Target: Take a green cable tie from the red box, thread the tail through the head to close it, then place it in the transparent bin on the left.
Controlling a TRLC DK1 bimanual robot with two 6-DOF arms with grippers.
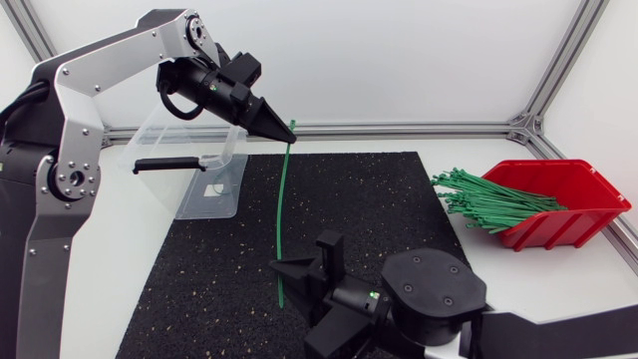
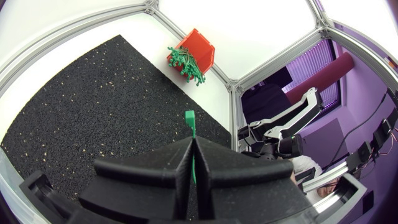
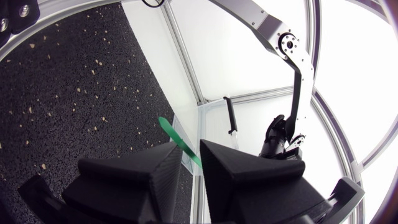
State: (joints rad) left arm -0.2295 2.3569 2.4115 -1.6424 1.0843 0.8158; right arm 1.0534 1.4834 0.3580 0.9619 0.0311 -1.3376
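Red plastic box [image 1: 590, 185] at three o'clock holds green cable ties [image 1: 488, 199]. Left gripper [image 1: 287, 128] pinches one hanging green tie [image 1: 282, 199]. The right gripper [image 1: 299, 271] does not grip it.

Mat [image 1: 199, 269] lies centrally on the worktop [image 1: 125, 239]. Bin [image 1: 214, 189] stands on the mat's rear left corner. Box [image 1: 573, 214] sits on the worktop right of the mat, loose ties [image 1: 488, 199] heaped in it (several overhang its left lip). Over the mat, one cable tie [image 1: 281, 199] hangs from the left gripper [image 1: 284, 130] down between the jaws of the right gripper [image 1: 302, 256].

Left gripper [image 1: 283, 128] and right gripper [image 1: 290, 273] make two. One green cable tie [image 1: 281, 199] lies outside an uncountable bundle [image 1: 488, 197]. One red box [image 1: 583, 194], one transparent bin [image 1: 214, 184], one mat [image 1: 379, 219].
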